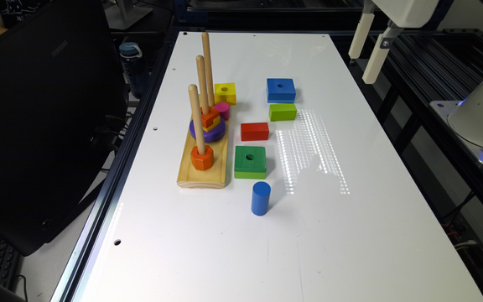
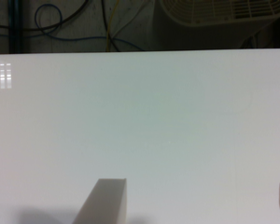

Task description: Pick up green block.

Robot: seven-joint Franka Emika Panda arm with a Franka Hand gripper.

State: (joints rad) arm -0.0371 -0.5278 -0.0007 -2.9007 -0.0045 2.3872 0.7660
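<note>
hanging high with fingers apart, tool (image 1: 363, 67) far from green block (image 1: 250, 162).

Table (image 1: 233, 251): white, glossy, centre of frame
Glare (image 1: 308, 151): dotted light patch, centre right
Laptop (image 1: 36, 126): black, left edge
Bottle (image 1: 131, 63): upper left
Frame (image 1: 434, 71): black rails, upper right

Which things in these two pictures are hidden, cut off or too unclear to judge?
- Purple ring, exterior view: partly covered by the pegs and the pieces stacked on it.
- Gripper, exterior view: its upper body is cut off by the top edge.
- Wrist view: one finger is cut by the bottom edge, the other by the side edge.
- Water bottle, exterior view: partly behind the dark laptop screen.
</note>
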